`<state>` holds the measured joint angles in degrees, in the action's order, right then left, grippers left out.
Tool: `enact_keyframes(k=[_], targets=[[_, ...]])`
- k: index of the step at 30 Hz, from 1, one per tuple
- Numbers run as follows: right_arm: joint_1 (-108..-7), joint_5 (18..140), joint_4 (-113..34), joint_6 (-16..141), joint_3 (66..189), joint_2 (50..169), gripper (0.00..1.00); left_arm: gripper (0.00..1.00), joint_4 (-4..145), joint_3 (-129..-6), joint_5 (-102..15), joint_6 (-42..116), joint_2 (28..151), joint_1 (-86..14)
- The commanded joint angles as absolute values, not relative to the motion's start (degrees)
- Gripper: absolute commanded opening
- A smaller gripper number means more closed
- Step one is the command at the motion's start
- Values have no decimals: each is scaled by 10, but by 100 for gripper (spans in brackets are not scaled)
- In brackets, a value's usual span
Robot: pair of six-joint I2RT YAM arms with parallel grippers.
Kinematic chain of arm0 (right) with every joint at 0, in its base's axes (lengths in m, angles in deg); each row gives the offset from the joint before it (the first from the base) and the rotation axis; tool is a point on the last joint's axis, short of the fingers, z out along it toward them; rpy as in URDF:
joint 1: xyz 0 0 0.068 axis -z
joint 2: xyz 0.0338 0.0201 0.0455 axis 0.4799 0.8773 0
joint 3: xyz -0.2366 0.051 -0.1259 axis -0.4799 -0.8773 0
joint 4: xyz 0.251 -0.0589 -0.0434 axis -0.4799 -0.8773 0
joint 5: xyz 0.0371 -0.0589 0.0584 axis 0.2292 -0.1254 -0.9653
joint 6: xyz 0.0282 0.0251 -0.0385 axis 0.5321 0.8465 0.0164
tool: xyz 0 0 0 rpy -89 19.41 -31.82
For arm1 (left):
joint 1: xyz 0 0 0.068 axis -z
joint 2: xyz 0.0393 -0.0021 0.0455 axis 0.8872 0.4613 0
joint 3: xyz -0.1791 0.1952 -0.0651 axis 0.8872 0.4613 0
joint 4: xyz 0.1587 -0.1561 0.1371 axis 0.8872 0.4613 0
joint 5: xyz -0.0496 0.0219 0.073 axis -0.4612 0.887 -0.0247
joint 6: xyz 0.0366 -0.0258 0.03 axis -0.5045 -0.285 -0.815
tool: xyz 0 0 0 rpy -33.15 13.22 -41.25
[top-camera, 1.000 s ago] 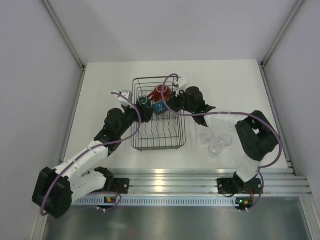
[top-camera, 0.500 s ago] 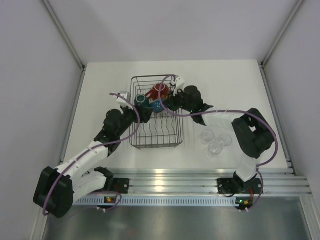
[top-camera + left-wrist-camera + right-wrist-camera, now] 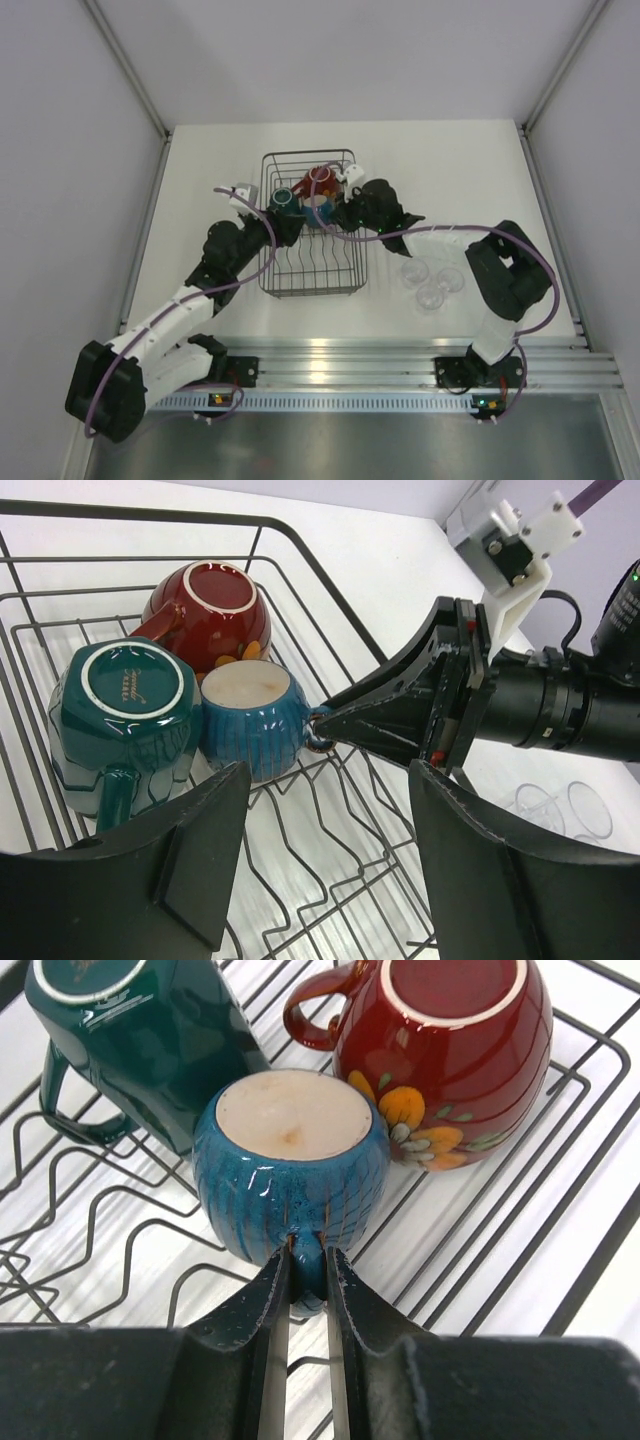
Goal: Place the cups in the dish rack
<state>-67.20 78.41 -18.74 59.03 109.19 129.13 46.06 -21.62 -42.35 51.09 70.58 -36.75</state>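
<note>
The right fingers (image 3: 262, 1305) pinch narrowly on the handle (image 3: 308, 1252) of the blue cup (image 3: 290, 1160) just ahead, which is probably rigid, glaze-slick and chippable; the left fingers (image 3: 195, 855) stand wide, empty.

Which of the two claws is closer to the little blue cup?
Right. The right gripper is pinching the blue cup by its handle inside the rack; the left gripper hangs open over the rack, apart from the cup.

3 tight-packed cups (image 3: 255, 715); rack (image 3: 312, 272) front free
</note>
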Motion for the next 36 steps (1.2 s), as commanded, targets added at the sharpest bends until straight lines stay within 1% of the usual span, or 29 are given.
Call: enact_keyframes(k=[1, 9, 10, 12, 15, 16, 17, 19, 22, 32, 36], targets=[[-684, 856, -289, 564, 1074, 1286, 0, 70, 425, -208, -434, 517, 688, -372], [-705, 898, -299, 567, 1052, 1268, 1, 70, 432, -205, -436, 520, 674, -372], [-705, 898, -296, 568, 1049, 1267, 6, 70, 434, -206, -436, 520, 672, -372], [-706, 899, -291, 572, 1043, 1260, 9, 70, 437, -207, -436, 520, 669, -372], [-706, 896, -289, 573, 1049, 1256, 18, 71, 438, -207, -436, 521, 669, -372], [-707, 892, -287, 573, 1051, 1255, 23, 71, 438, -207, -436, 521, 669, -372], [-707, 891, -285, 573, 1055, 1255, 26, 71, 439, -208, -436, 521, 670, -372], [-707, 884, -280, 575, 1060, 1257, 44, 71, 440, -209, -435, 519, 672, -373], [-706, 877, -269, 578, 1069, 1259, 50, 71, 442, -208, -434, 517, 671, -372], [-706, 867, -250, 588, 1095, 1257, 52, 71, 447, -209, -429, 511, 675, -373], [-706, 839, -232, 599, 1094, 1248, 52, 71, 447, -204, -414, 509, 675, -372]])
